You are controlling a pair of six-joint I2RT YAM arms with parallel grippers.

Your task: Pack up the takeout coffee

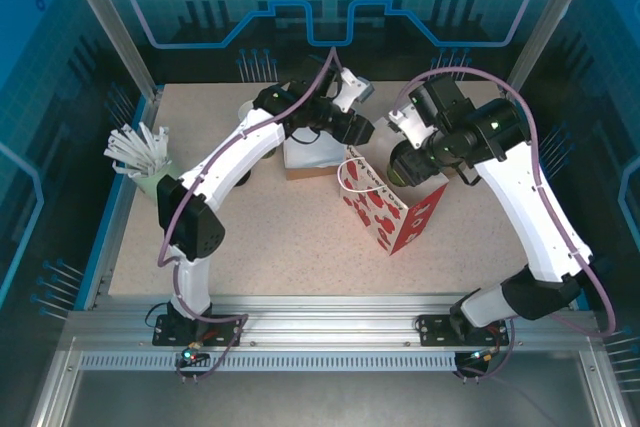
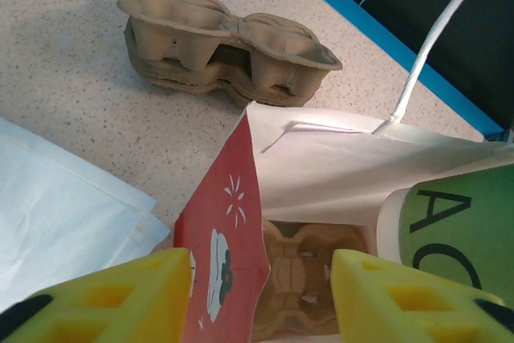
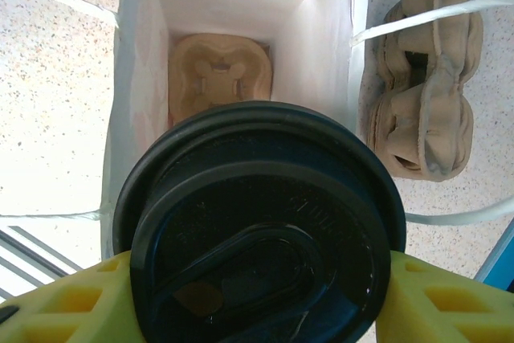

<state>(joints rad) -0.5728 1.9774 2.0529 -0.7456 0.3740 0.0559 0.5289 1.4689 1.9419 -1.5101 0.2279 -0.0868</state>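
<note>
The takeout coffee point(image 3: 259, 230), a dark green cup with a black lid, hangs over the open mouth of a red and white paper bag point(image 1: 385, 212). My right gripper point(image 3: 257, 299) is shut on the cup, one yellow finger on each side. The cup's green wall point(image 2: 458, 230) also shows by the bag's rim in the left wrist view. My left gripper point(image 2: 261, 303) is open at the bag's top edge. The red bag wall point(image 2: 229, 255) stands between its fingers and touches neither. A brown pulp tray point(image 3: 217, 70) lies at the bottom of the bag.
A stack of brown pulp trays point(image 2: 225, 46) lies on the table just beyond the bag. White paper sheets point(image 2: 56, 206) lie to the left of it. A pale mint cup of white sticks point(image 1: 145, 162) stands at the table's left edge. The bag's white handles point(image 3: 434, 18) stick up.
</note>
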